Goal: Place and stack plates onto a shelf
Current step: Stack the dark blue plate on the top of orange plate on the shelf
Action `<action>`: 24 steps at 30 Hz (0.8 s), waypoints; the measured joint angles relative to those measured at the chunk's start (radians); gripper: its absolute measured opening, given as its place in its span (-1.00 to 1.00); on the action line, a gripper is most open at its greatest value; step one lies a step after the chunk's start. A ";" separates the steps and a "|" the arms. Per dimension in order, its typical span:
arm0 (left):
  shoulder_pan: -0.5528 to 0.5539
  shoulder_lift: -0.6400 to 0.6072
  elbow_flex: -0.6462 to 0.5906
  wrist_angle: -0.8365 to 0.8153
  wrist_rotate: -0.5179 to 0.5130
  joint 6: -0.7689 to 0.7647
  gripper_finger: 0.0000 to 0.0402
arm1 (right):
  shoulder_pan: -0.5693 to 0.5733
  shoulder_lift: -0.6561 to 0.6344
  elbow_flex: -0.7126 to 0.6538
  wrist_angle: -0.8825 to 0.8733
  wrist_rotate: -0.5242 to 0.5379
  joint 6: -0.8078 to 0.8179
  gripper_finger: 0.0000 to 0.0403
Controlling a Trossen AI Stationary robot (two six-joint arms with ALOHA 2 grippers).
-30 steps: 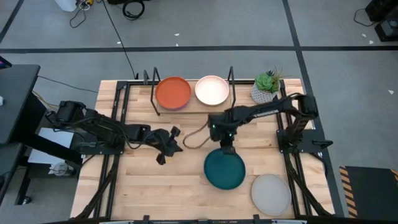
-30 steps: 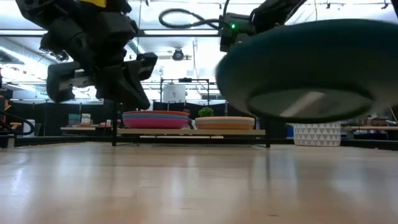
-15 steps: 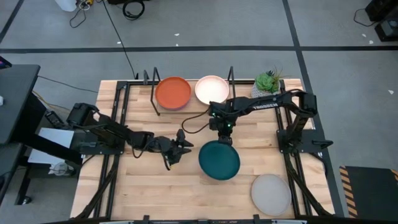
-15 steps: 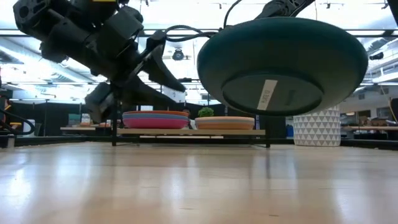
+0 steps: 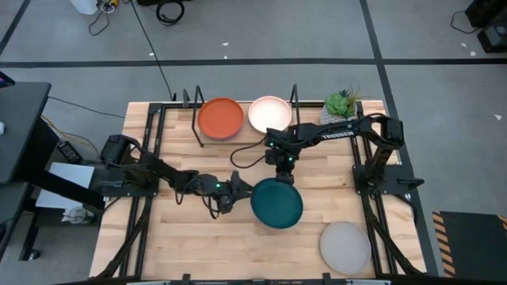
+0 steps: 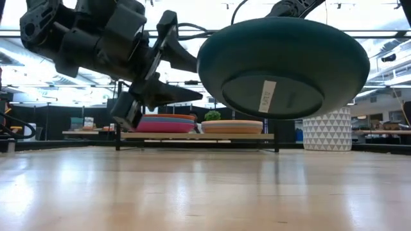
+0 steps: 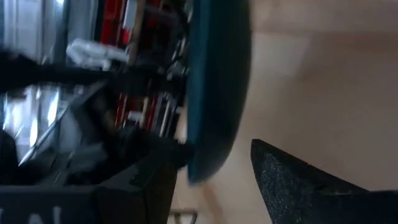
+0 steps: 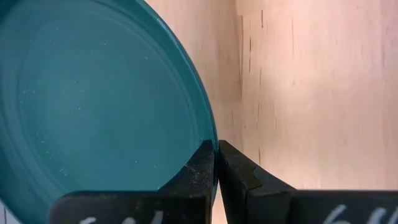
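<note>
A dark teal plate hangs above the middle of the table, with my right gripper shut on its far rim. My left gripper is open at the plate's left rim, turned on its side. One finger stands above the rim and the other finger below it, and no touch shows. On the shelf at the far edge, an orange plate tops the left stack and a cream plate lies on the right. A grey plate lies flat on the table at the near right. My right gripper pinches the teal plate's far rim between its two fingers, one on the upper face and one on the outside. The fingers come from above and the far side, slanting down. The plate is lifted clear of the table, nearly level, reaching toward the near edge.
A potted plant in a white pot stands right of the shelf. The shelf's black uprights rise at each end. Bare wood lies at the near left of the table.
My left gripper has moved toward the table's right edge up to the teal plate, has turned onto its side, and has opened. My right gripper has carried the plate a little toward the left and far edges, clear of the table.
</note>
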 joint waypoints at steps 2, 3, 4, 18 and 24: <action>0.001 0.012 0.009 -0.004 0.047 0.019 0.05 | 0.000 0.000 0.000 0.009 0.000 0.003 -0.91; 0.001 0.021 0.017 -0.001 0.063 0.024 0.04 | 0.000 0.000 0.000 0.014 -0.001 0.003 -0.91; 0.001 0.024 0.022 -0.002 0.072 0.035 0.03 | 0.000 0.000 0.000 0.020 -0.002 0.003 -0.91; 0.001 0.032 0.031 0.012 0.138 0.066 -0.38 | 0.000 0.001 0.000 0.080 -0.010 0.021 -0.85; 0.001 0.032 0.030 0.008 0.148 -0.007 -0.56 | 0.000 -0.002 0.000 0.101 -0.007 0.041 -0.70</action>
